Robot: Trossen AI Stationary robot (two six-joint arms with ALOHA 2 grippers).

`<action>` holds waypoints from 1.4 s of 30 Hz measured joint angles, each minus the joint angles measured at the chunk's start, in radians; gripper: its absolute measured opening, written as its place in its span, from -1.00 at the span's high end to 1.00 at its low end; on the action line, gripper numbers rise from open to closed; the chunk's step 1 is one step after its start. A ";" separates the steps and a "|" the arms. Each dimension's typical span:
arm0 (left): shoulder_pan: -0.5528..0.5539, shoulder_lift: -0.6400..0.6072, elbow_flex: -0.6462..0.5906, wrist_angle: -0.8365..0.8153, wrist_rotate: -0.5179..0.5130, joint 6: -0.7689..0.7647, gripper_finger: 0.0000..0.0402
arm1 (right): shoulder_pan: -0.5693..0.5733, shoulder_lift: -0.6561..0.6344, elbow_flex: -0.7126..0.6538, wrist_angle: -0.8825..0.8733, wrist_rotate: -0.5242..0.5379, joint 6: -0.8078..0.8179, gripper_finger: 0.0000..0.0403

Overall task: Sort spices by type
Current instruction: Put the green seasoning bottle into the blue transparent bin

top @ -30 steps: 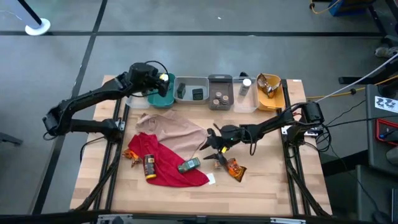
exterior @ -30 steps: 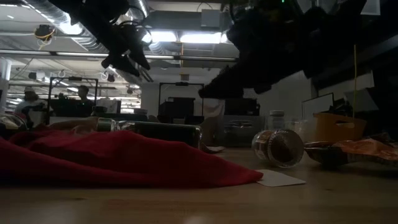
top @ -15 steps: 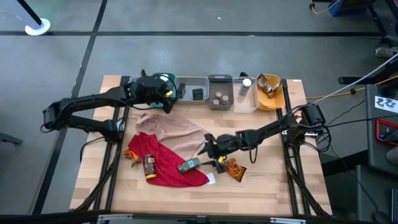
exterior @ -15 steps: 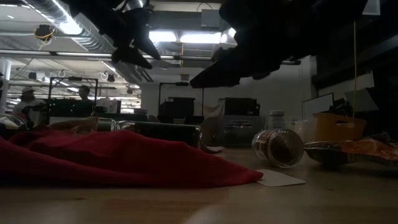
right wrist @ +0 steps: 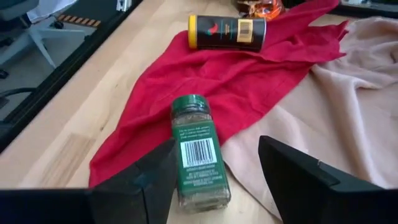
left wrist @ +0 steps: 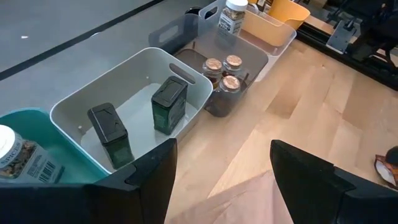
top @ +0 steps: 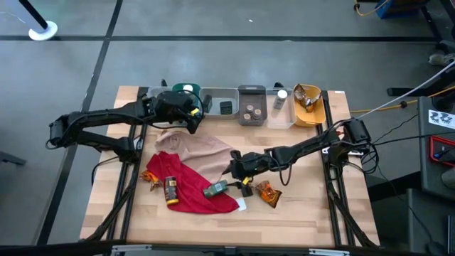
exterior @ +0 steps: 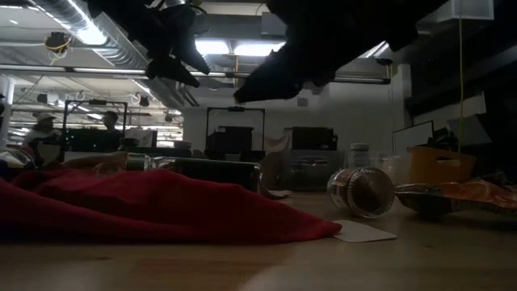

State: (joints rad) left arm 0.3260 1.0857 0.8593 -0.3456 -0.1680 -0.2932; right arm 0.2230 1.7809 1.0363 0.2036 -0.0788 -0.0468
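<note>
Just above the green-capped jar [right wrist: 198,154], the right gripper [top: 239,168] hangs with its fingers spread wide and empty, lined up, I judge, to straddle the jar's round glass body. That jar lies on its side on the crumpled red cloth [top: 190,188], beside the smoother tan cloth [top: 202,149]; a yellow-capped bottle [top: 170,190] lies farther along the red cloth. Away from the jar, the left gripper [top: 186,117], also wide and empty, hovers by the row of rigid plastic bins [left wrist: 143,68].
</note>
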 joint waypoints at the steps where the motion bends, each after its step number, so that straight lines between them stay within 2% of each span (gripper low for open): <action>1: 0.000 0.000 0.000 0.000 0.000 0.000 -0.20 | 0.000 0.011 0.009 -0.003 0.000 0.010 -0.11; 13: 0.000 0.001 0.000 0.007 -0.001 -0.018 -0.20 | 0.000 0.185 0.187 -0.174 -0.064 0.016 -0.11; 28: -0.002 0.001 0.000 0.012 -0.001 -0.021 -0.20 | 0.000 0.211 0.191 -0.228 -0.020 -0.031 -0.11; 42: -0.073 0.001 0.000 0.023 0.000 0.021 -0.20 | 0.000 0.285 0.190 -0.228 -0.017 -0.039 -0.11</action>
State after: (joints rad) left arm 0.2525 1.0863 0.8592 -0.3223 -0.1681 -0.2720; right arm 0.2226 2.0659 1.2266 -0.0244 -0.0956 -0.0857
